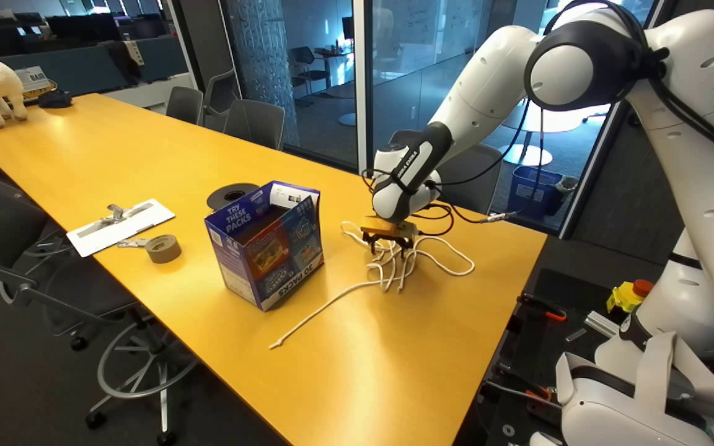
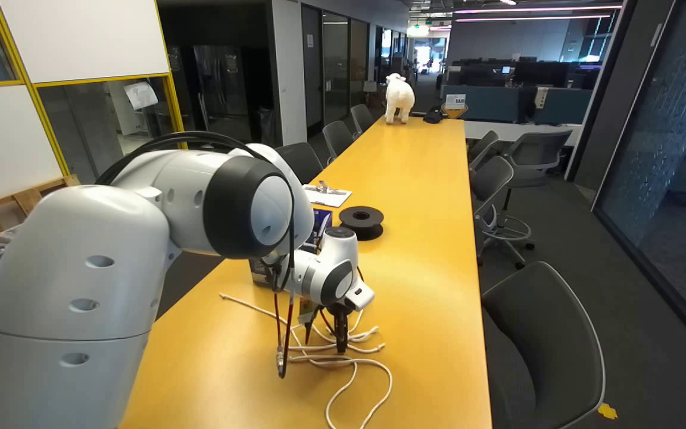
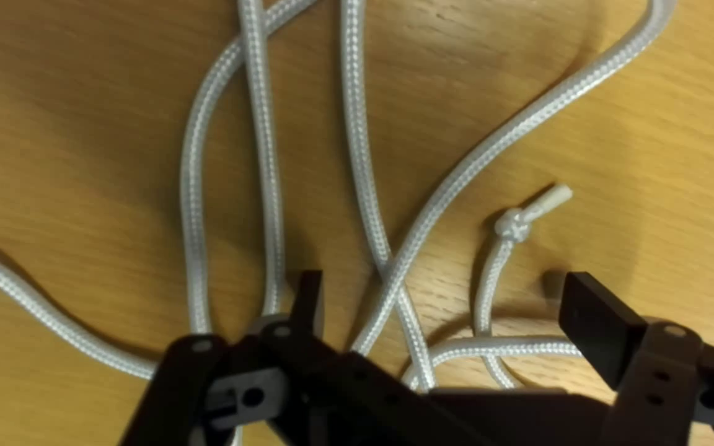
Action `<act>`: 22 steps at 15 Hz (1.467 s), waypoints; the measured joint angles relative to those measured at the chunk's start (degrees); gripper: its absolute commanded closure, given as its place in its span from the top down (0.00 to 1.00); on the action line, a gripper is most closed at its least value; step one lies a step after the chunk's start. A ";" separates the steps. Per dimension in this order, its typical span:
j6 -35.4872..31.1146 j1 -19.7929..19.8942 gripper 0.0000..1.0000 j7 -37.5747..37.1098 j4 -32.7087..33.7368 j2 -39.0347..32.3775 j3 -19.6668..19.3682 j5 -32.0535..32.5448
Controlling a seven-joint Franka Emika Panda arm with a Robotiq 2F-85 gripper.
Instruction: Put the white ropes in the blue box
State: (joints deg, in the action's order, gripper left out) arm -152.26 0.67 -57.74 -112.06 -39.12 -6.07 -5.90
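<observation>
Judging by what shows, we have everything left to do: the white ropes (image 3: 394, 272) lie tangled on the surface (image 1: 357, 362), none visible inside the blue box (image 1: 270, 257). Our fingers (image 3: 602, 328) stand spread, loose strands running between them — no grip yet. The box's tall near wall is the likely obstacle; the spool (image 2: 371, 226), tape roll (image 1: 168, 253) and clipboard (image 1: 137, 222) sit beyond.

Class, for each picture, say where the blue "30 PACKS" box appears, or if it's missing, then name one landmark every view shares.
In an exterior view: the blue box, left of center.
In an exterior view: the blue box, just left of center, largely hidden behind the arm.
Wrist view: not in it.
Shared landmark: the white ropes.
</observation>
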 measured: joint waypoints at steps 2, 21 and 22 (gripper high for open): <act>0.00 -0.02 0.51 0.38 0.05 -0.10 -0.26 0.00; 0.10 -0.88 0.02 1.31 2.93 1.14 -1.80 0.01; 0.07 -1.37 0.02 1.30 3.37 2.07 -2.12 0.05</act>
State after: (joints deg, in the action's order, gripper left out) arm -152.19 -0.70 -56.43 -108.69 -37.05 -8.19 -5.84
